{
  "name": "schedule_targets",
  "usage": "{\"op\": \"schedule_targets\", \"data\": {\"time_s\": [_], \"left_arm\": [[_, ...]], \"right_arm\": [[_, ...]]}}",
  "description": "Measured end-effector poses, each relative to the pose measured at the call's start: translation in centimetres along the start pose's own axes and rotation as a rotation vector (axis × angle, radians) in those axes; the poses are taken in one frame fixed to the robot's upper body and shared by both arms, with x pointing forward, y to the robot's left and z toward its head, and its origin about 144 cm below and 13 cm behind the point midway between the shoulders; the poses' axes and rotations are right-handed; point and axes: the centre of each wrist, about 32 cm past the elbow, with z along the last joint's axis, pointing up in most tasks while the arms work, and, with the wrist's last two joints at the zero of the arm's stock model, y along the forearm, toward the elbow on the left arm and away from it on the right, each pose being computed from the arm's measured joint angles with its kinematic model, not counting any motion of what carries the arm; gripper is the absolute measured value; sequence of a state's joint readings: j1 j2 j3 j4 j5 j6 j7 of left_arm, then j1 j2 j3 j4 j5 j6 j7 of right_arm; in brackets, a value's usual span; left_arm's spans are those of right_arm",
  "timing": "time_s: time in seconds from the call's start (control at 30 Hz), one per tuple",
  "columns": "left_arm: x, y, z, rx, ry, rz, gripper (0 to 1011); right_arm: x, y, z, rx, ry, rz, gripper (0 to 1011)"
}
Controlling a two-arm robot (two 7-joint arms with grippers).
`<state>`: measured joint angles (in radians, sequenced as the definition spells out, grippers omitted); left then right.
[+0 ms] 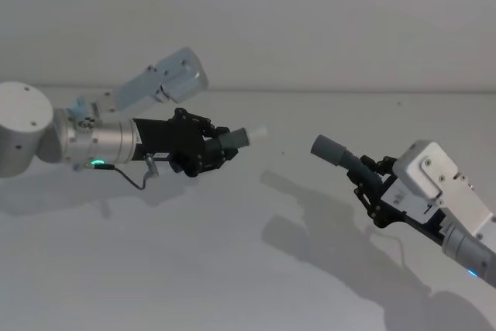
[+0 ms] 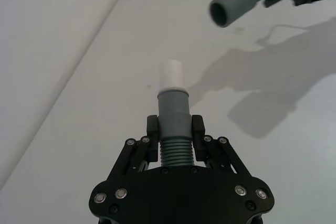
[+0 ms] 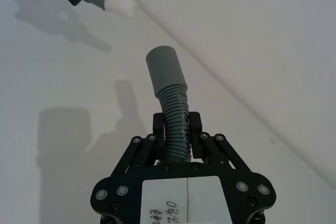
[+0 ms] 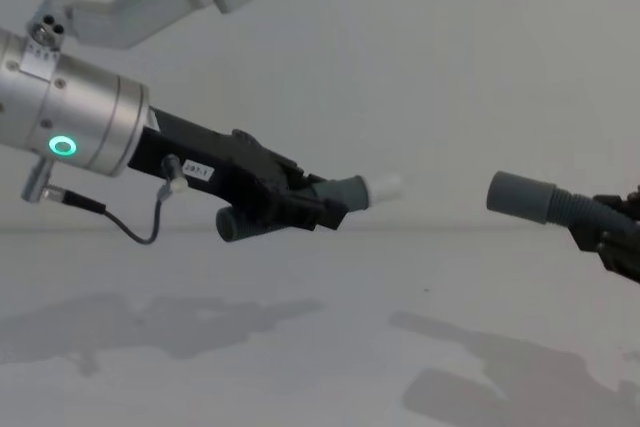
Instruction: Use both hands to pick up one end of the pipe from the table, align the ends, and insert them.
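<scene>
Two pipe pieces are being held above the table (image 1: 232, 269), one in each gripper, with the open ends pointing toward each other and well apart.

Nearest, on the right: the right gripper (image 1: 370, 182) is pinching the right pipe piece (image 1: 341, 157) on its ribbed middle, fingers (image 3: 161, 127) pressing on both sides of the ribs. The smooth grey cuff (image 3: 165, 71) is sticking out past the fingertips, its open mouth facing left and slightly up. In the chest view this cuff (image 4: 520, 196) is coming in from the right edge, clear of the table.

Farther off, on the left: the left gripper (image 1: 211, 145) is pinching the left pipe piece (image 1: 232, 140), fingers (image 2: 152, 129) closing on the ribs just behind its cuff (image 2: 173, 109). A short white collar (image 2: 171, 75) is protruding from that cuff and pointing right, toward the other piece's open mouth (image 2: 222, 14). In the chest view the collar (image 4: 384, 186) is sitting at about the same height as the right cuff, with a clear gap between them.

Both arms are casting shadows on the white table beneath; neither piece is touching it.
</scene>
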<state>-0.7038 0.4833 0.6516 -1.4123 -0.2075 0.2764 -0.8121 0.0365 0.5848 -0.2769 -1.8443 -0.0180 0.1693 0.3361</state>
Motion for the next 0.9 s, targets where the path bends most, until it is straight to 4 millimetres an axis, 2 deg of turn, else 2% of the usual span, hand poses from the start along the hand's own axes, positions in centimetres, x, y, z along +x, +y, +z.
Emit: {"op": "schedule_targets", "data": {"time_s": [0.43,0.9], "left_arm": [[1.4,1.2,0.8,-0.046,-0.077,-0.172,358],[1.8,1.6,1.0,-0.061,-0.108,-0.254,358]], "right_arm": [[0.2,-0.6,0.4,0.064,-0.119,0.092,265],[0.4,-1.0,0.7,0.092,-0.141,0.191,264]]}}
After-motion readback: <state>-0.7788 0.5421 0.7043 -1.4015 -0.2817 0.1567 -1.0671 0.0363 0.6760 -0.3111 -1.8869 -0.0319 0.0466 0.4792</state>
